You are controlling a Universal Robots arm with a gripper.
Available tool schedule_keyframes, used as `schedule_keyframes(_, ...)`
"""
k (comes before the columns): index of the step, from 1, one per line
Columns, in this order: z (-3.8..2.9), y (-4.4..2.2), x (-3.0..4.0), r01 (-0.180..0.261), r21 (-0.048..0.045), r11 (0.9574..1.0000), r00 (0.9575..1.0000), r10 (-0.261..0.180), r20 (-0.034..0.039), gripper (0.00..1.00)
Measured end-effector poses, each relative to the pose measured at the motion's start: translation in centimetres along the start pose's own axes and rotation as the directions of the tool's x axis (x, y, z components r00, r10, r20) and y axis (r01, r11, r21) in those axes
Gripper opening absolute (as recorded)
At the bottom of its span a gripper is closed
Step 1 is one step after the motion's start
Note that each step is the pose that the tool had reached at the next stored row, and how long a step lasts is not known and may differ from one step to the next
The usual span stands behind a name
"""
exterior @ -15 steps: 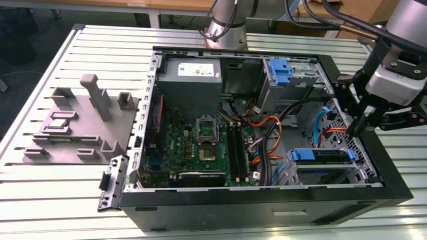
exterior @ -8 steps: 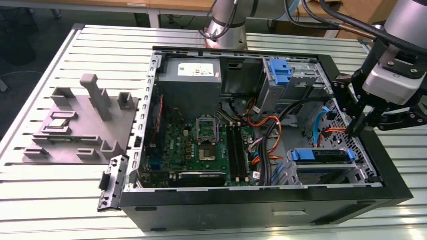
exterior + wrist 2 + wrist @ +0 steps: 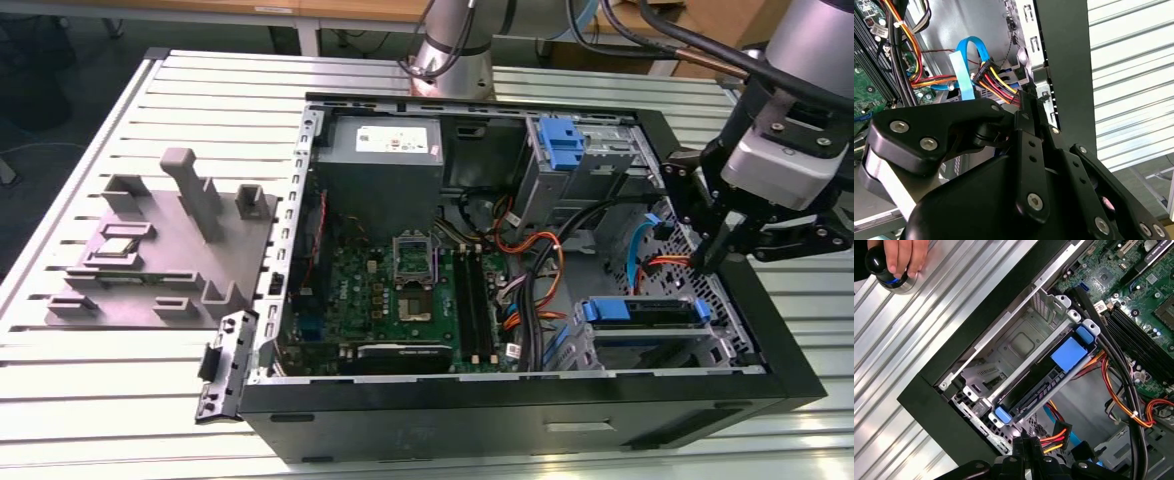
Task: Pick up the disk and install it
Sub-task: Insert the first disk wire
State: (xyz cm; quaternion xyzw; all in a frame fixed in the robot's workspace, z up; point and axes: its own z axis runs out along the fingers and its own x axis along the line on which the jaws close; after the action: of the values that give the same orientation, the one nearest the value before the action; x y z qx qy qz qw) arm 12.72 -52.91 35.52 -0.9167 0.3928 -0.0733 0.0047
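- Disk point(image 3: 645, 312) sits in the drive cage at the computer case's point(image 3: 534, 420) front corner, on the exterior view's right, its blue carrier bracket across the top edge.
- First wrist view: disk point(image 3: 1054, 375) lies slotted in the metal cage, blue tabs at both ends, a blue pad on its upper face.
- Gripper point(image 3: 707, 262) hangs just above the case's right wall, near the disk but apart from it; most likely a power cable between the jaws, which look drawn narrow, tips close together.
- Second wrist view: gripper point(image 3: 1026, 107) linkage dark and close, its tips at a bundle of red, yellow and black wires point(image 3: 996, 82) and a light blue flat cable point(image 3: 961, 70).
- First wrist view also catches a hand point(image 3: 904, 255) on a black knob resting on the desk, outside the case.
- Exterior view also gives the motherboard point(image 3: 400, 290), a grey power-supply box point(image 3: 384, 150) at the case's rear, a spare blue bracket point(image 3: 563, 145) in the upper bay.
- Grey fixture plate point(image 3: 160, 255) stands outside the case, on the exterior view's left.
- Desk point(image 3: 134, 390) is ribbed, slatted aluminium.
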Motion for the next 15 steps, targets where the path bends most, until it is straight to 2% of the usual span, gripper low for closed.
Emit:
schedule_keyframes(6,-0.01,0.07,-0.07,-0.014,-0.0018,0.9999,0.9999,0.014,-0.001,0.17)
schedule_keyframes(9,-0.01,0.08,-0.09,-0.059,-0.0078,0.9982,0.9983,0.059,-0.0044,0.17)
schedule_keyframes(12,0.01,0.08,-0.08,-0.107,-0.0138,0.9942,0.9943,0.107,-0.0081,0.17)
schedule_keyframes(15,0.0,0.08,-0.08,-0.113,-0.0147,0.9935,0.9936,0.113,-0.0086,0.17)
